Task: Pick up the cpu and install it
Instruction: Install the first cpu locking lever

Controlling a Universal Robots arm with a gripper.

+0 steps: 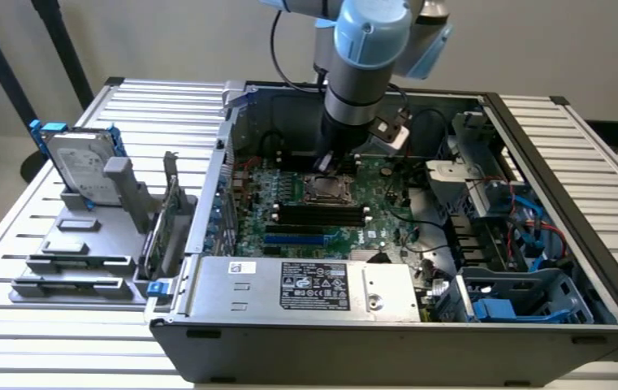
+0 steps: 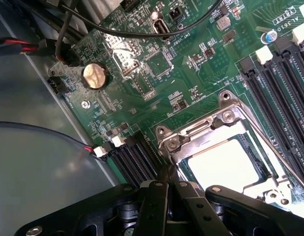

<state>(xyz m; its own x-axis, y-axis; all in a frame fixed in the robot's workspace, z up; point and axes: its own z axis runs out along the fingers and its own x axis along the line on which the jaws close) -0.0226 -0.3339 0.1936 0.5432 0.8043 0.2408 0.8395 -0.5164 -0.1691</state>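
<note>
In the wrist view the gripper, fingers pinched shut with nothing visibly between them, sits low centre beside the socket frame. The cpu lies lower right inside it — press squarely (no tilt), I'd judge.

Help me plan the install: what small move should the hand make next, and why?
Probably a slight straight lift: the hand is shut at the edge of the socket, apparently holding nothing, and the cpu already seems to lie inside it.
</note>
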